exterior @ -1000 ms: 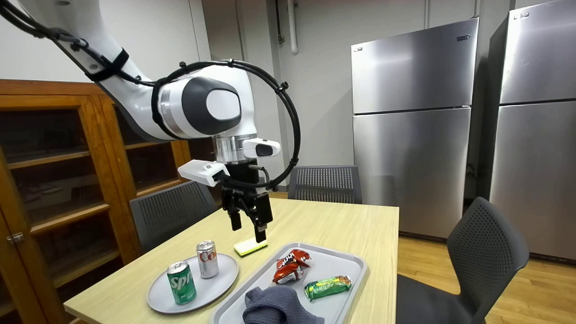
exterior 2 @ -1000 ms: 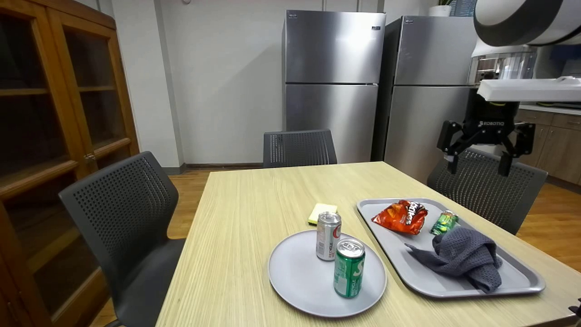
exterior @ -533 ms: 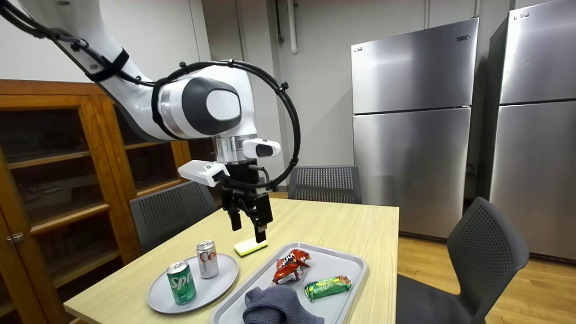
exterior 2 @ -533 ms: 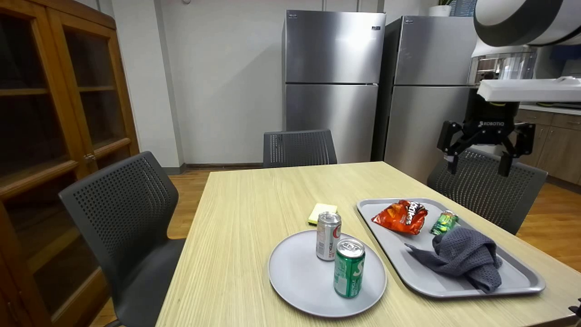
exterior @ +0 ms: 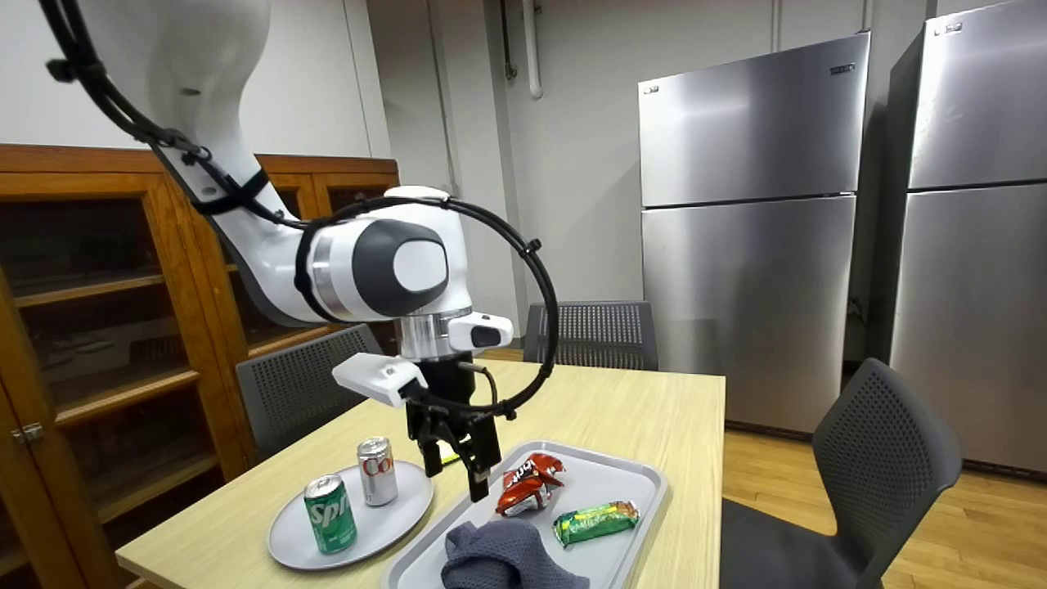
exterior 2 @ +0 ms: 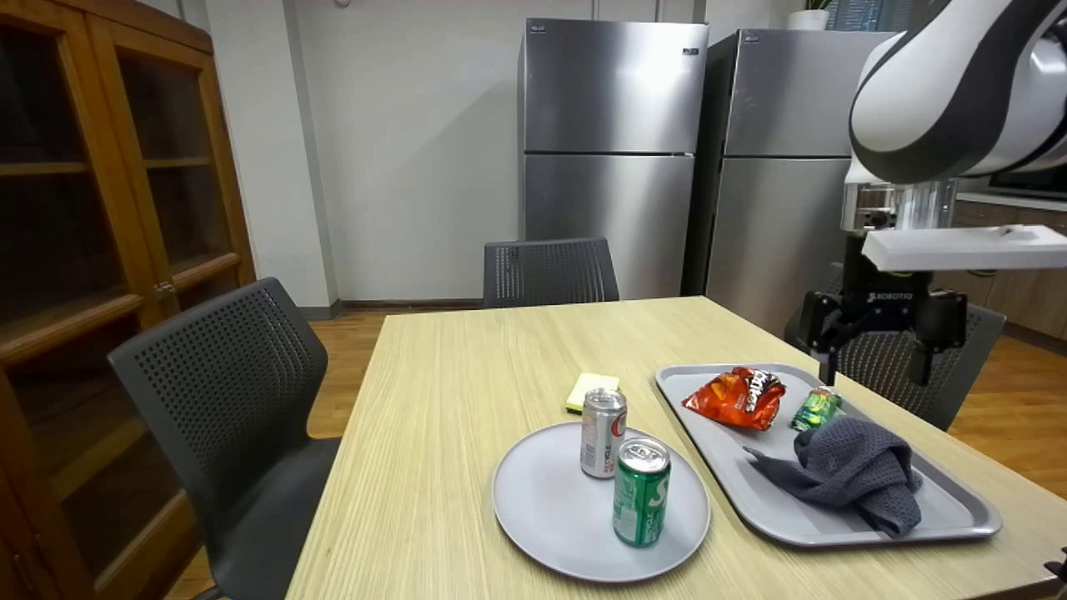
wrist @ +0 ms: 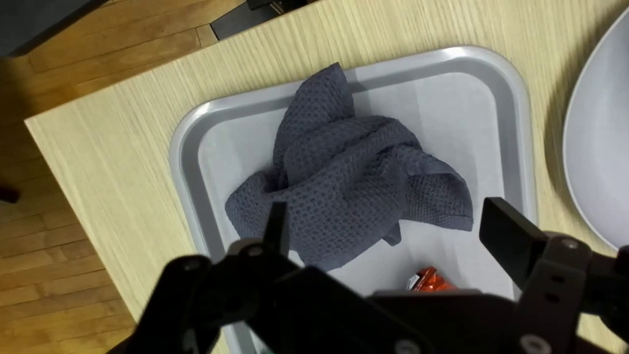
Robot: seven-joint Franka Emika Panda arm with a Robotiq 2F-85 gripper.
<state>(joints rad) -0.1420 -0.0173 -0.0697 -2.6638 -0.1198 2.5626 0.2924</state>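
Gripper [wrist: 385, 216]: above the tray [wrist: 442, 108], fingers spread, nothing held. Waffle-weave cloth [wrist: 339, 182]: bunched at one short end of the tray, lower than the fingertips and, in the wrist view, mostly beyond them; no clear long axis.

In an exterior view, the black two-fingered pincer [exterior: 455, 481] hides much of the yellow rectangular sponge [exterior: 447, 451], while the bottom edge cuts off the light grey rectangular plastic tray [exterior: 609, 474] and the dark grey waffle-weave cloth [exterior: 511, 556]. In an exterior view, that cloth blocks part of the green shiny oblong packet [exterior 2: 817, 407]. In the wrist view, the pincer hides most of the crinkled red foil bag [wrist: 432, 280], the right edge crops the round grey plate [wrist: 602, 147], and a small dark object [wrist: 9, 194] at the left edge is too blurred to tell.
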